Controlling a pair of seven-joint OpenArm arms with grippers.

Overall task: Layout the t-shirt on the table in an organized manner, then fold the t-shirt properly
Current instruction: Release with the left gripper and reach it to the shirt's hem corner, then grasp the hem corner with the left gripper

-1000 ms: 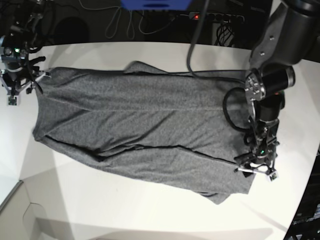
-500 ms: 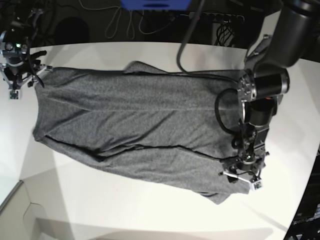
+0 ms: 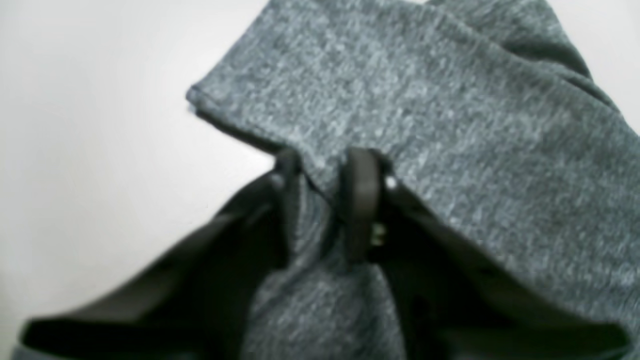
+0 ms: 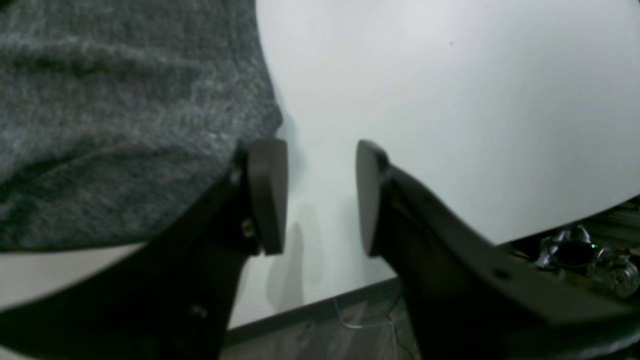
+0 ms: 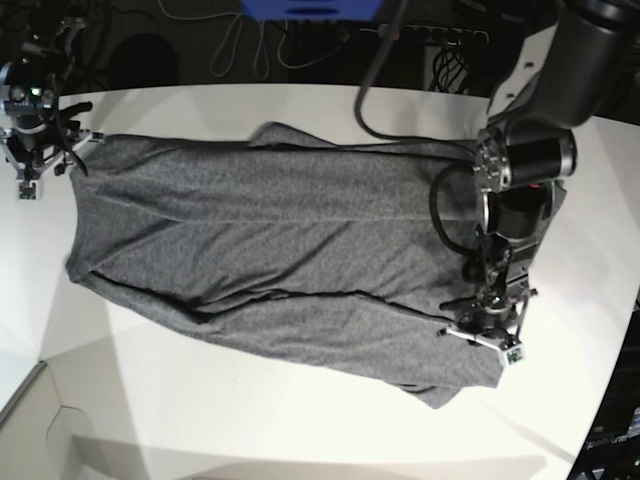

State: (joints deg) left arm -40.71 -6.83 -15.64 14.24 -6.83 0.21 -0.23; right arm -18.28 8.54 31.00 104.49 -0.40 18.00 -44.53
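Left wrist view showed the left hand (image 3: 325, 210) closing around a fold of the t-shirt (image 3: 425, 110) over the bench (image 3: 100, 150), while the right hand (image 4: 320, 195) stood apart beside the cloth

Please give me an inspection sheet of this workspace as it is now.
Surface: white table, bare around the garment.
Job's things: grey t-shirt spread out with creases, one edge folded over.
Clutter: nothing seen on the table.
Grippers: left gripper closing around a fold of the shirt's edge; right gripper open over bare table beside the shirt's corner, holding nothing.
Cables: black cable runs down to the left arm; more cables behind the table.
Surroundings: dark area with a blue object.
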